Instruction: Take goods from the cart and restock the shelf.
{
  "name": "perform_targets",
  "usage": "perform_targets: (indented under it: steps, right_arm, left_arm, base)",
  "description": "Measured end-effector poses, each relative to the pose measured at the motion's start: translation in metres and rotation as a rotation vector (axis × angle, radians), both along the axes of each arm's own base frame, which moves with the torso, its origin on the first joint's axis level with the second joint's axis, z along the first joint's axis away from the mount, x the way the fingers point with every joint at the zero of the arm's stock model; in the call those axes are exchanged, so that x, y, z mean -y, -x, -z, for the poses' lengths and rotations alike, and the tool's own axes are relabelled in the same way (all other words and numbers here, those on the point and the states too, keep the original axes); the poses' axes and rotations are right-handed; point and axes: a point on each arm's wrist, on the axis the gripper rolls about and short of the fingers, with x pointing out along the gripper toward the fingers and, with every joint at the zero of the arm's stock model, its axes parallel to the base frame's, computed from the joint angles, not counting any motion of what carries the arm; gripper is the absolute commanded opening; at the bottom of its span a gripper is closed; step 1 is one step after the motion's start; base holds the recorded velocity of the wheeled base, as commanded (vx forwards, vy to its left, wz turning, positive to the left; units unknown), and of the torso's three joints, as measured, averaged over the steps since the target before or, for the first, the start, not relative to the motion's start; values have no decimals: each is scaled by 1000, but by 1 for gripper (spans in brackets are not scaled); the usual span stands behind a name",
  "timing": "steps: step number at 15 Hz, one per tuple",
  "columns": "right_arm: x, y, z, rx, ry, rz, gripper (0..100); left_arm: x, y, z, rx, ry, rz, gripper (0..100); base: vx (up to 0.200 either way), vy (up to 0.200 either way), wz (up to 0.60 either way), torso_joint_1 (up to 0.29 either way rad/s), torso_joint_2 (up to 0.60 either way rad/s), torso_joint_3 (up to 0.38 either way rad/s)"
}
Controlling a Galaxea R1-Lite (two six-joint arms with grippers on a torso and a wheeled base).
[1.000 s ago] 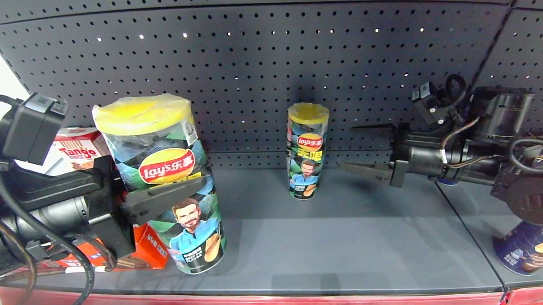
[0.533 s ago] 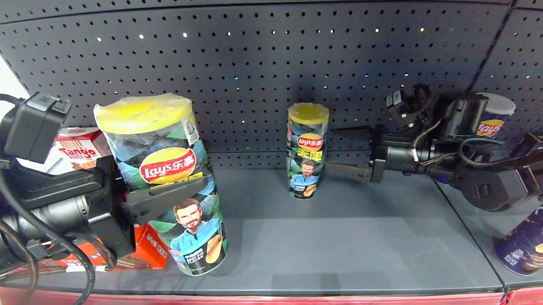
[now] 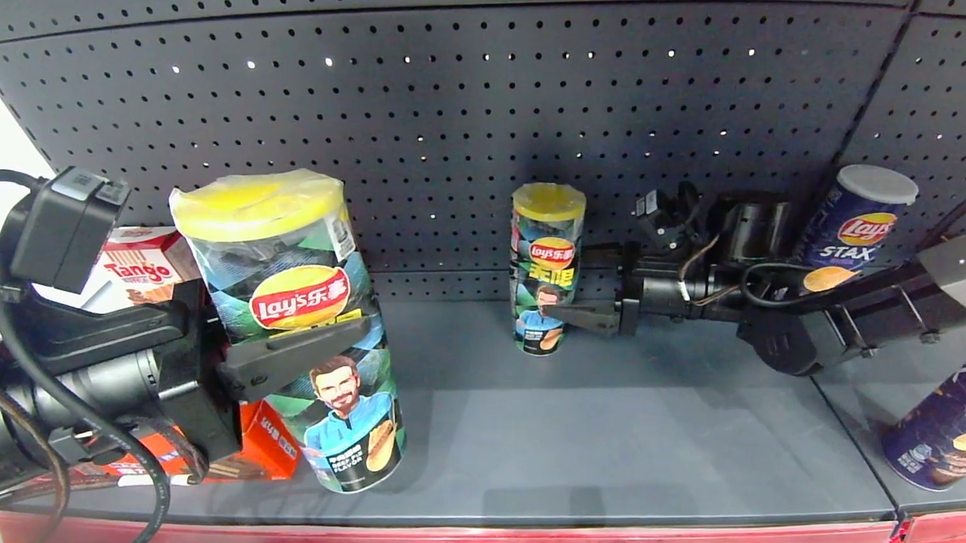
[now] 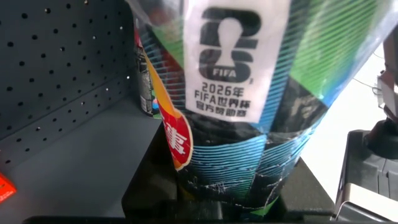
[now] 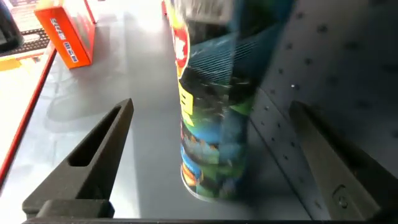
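Straddling small can — right pincer; left pincer clamps large can.

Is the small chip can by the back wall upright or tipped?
Upright: the small chip can stands on its base, lid on top.

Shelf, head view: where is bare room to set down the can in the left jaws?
Bare: the shelf front from the held can across to the blue can, and the back strip between it and the small can. Crowded: the boxes at left, and the right gripper, open around the small can.
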Motion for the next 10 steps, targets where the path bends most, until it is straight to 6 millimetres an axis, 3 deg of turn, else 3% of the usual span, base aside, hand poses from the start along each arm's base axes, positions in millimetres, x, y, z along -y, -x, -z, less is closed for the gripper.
perform_targets:
  steps: [4, 10]
  right_arm:
    - [-16, -15, 13, 14, -7, -62, 100]
    - [-25, -32, 30, 1, -6, -97, 100]
  left_arm:
    - [0, -1, -1, -16, 15, -2, 0]
    - [0, -2, -1, -8, 19, -4, 0]
  base:
    - [0, 0, 0, 0, 0, 0]
    - [0, 0, 0, 0, 0, 0]
